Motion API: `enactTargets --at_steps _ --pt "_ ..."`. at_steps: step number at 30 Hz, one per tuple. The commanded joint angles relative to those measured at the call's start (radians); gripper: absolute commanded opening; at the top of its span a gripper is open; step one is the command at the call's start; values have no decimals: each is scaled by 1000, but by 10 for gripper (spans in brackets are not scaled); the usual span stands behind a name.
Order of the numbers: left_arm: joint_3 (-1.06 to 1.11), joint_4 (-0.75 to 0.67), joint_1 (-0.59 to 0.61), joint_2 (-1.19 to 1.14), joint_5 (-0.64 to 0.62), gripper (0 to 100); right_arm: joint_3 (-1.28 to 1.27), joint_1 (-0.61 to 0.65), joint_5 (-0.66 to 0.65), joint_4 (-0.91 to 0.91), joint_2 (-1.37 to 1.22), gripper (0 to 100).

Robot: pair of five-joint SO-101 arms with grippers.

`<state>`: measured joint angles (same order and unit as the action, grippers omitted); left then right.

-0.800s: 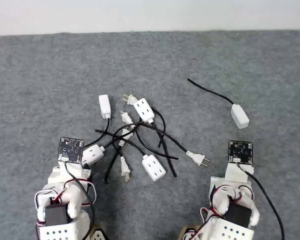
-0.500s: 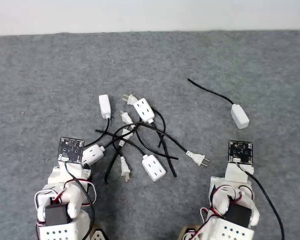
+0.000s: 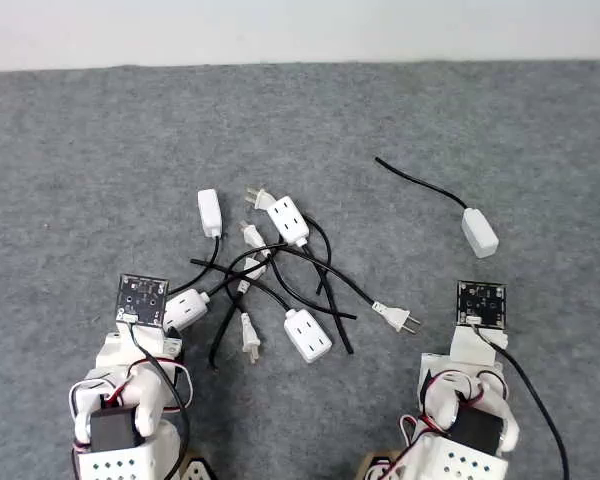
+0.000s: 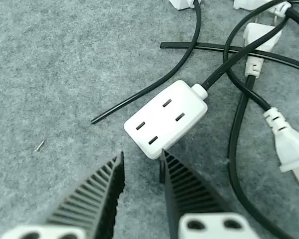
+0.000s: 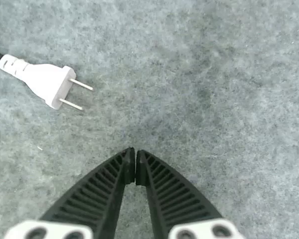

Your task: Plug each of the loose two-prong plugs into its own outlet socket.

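Logging left gripper (image 4: 142, 158) low over grey felt mat (image 3: 70, 150): fingers parted, nothing between them, one fingertip just beside a corner of first socket (image 4: 165, 118), a white two-outlet block lying slots-up with black cord (image 4: 224, 69) leaving its far end. Placed first socket, from high view, just right of left arm's wrist camera, at the near-left fringe of the tangle (image 3: 280, 275) of cords mid-table. Found right gripper (image 5: 135, 158) pressed closed on nothing, tips over bare mat; near plug (image 5: 46, 79) lying flat close by, both prongs bare, untouched. Counted within the tangle: second socket (image 3: 308, 334) at near edge; third socket (image 3: 288, 221) at far edge, far plug (image 3: 259, 198) at its end with prongs pointing away, not seated; middle plug (image 3: 249, 338) loose between first and second sockets. Recorded two further white blocks: left block (image 3: 210, 212) at far-left fringe of the tangle, lone block (image 3: 480, 231) well apart to the right, ahead of right arm, short black cord trailing away from it.
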<state>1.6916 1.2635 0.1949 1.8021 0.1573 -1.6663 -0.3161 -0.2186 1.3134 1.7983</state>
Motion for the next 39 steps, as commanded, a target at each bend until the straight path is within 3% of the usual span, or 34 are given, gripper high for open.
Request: enactTargets --at_steps 1,35,39 --pt "-10 2 6 20 6 108 -17 -12 6 -12 1 15" --pt "-10 2 2 20 6 108 -17 -8 6 -12 1 15" --pt "-15 -2 9 20 8 111 -17 71 6 -13 1 18"
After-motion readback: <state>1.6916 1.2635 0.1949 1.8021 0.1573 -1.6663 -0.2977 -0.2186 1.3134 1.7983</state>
